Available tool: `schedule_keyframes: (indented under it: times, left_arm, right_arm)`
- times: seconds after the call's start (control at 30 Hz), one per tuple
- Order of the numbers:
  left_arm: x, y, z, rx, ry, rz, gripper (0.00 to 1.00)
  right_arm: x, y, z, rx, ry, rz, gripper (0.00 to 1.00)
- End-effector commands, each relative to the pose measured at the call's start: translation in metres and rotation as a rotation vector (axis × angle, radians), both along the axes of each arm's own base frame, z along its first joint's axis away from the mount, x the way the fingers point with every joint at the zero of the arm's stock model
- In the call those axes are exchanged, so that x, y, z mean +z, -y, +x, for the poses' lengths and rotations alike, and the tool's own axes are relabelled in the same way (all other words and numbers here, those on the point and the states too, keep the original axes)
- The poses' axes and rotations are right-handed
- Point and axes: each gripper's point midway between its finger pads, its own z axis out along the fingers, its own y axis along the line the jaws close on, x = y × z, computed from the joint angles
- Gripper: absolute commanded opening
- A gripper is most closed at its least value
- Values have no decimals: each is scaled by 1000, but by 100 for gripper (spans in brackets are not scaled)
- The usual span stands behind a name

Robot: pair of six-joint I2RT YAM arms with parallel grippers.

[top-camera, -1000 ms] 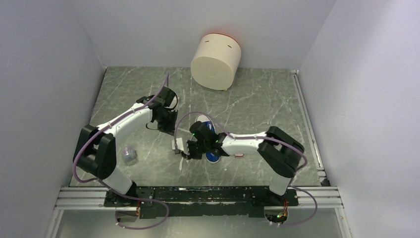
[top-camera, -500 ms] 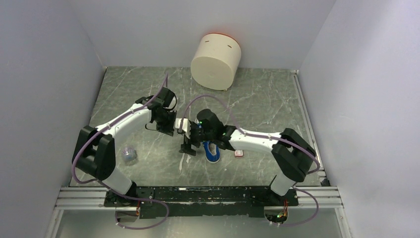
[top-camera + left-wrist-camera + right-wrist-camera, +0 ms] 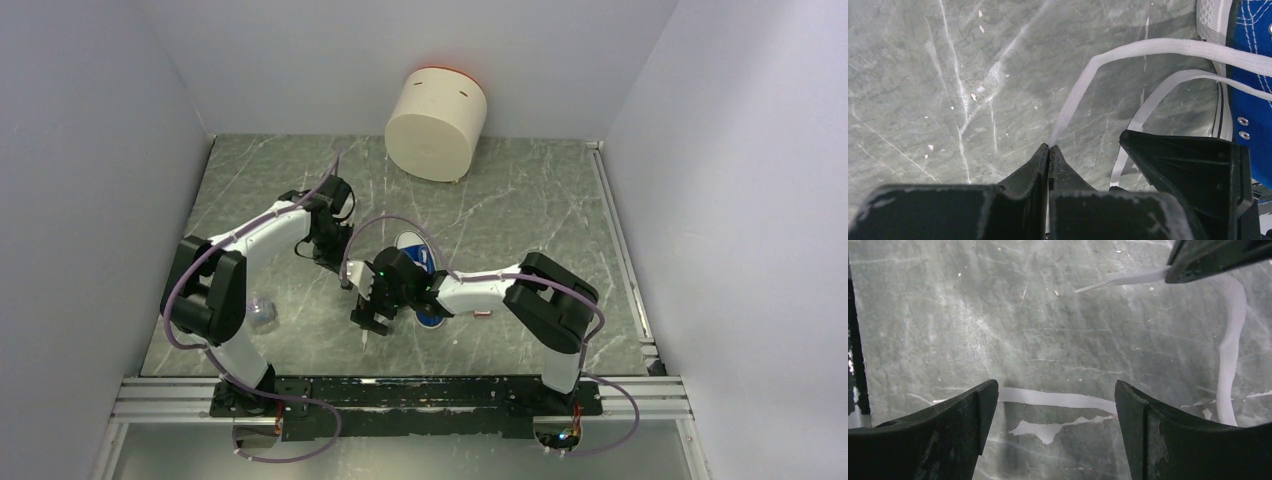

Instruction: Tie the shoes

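Top external view – the small blue sneaker (image 3: 431,318) lay near the middle of the grey marbled desk (image 3: 540,210), and the right arm's forearm crossed over it and hid much of it. The right hand (image 3: 368,318) hung just left of the sneaker. The left hand (image 3: 343,272) was also left of the sneaker, a little farther back. A red-and-white packet (image 3: 482,314) lay just right of the sneaker, and a small clear-looking object (image 3: 260,312) sat well to its left. Far behind the sneaker, against the back wall, stood a big cream cylinder (image 3: 437,122).

In the left wrist view the left hand's fingers were pressed tight together, pinching a white lace (image 3: 1108,57). From the fingertips it rose and swept across to the sneaker at the right edge of that view. A second lace (image 3: 1168,82) curved below the first, also coming off the sneaker, and passed behind a black part in the lower right of the view.

In the right wrist view the right hand's fingers (image 3: 963,410) stood wide apart and held nothing – a flat stretch of lace lay on the desk across the gap between them. Whether the fingers touched it could not be told. At the upper right of that view a short lace end poked out from under the black tip of the left hand.
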Motion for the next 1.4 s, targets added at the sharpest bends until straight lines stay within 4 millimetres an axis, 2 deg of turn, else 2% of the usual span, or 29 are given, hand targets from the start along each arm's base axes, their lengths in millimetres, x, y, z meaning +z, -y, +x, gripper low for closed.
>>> schedule_keyframes:
  times: [0.0, 0.13, 0.23, 0.3, 0.4, 0.57, 0.67, 0.83, 0.97, 1.03, 1.13, 1.3, 1.37]
  left_arm:
    - [8, -1, 6, -26, 9, -13, 5]
    - [9, 4, 2, -36, 9, -51, 5]
    - [10, 5, 0, -31, 12, -62, 5]
    - [11, 5, -2, -36, 13, -65, 5]
    - [13, 5, -3, -37, 26, -74, 5]
    - [18, 7, -2, -31, 42, -91, 5]
    - [21, 9, -2, -27, 50, -108, 5]
    - [23, 9, -5, -21, 60, -118, 5]
    - [25, 9, -6, -26, 57, -116, 5]
    - [25, 8, -6, -27, 58, -112, 5]
    - [26, 8, -5, -31, 58, -110, 5]
    - [24, 8, -7, -36, 47, -109, 5]
    - [23, 8, -8, -36, 40, -111, 5]
  right_arm:
    - [-6, -3, 6, -79, 18, 13, 87]
    - [-33, 6, -1, -91, 10, -59, 66]
    - [-41, 12, -12, -86, 44, -87, 62]
    - [-38, 13, -17, -84, 46, -75, 66]
    - [-28, 12, -11, -118, 63, -64, 78]
    - [-1, 7, -2, -129, 109, -38, 86]
    - [7, 4, -4, -115, 106, -24, 90]
    - [-9, 14, -11, -113, 80, -44, 91]
    - [-27, 22, -20, -107, 47, -57, 87]
    - [-39, 25, -24, -101, 27, -75, 81]
    - [-49, 30, -28, -104, 4, -96, 58]
    - [-38, 27, -32, -103, -24, -66, 29]
    - [-28, 19, -32, -88, -32, -55, 12]
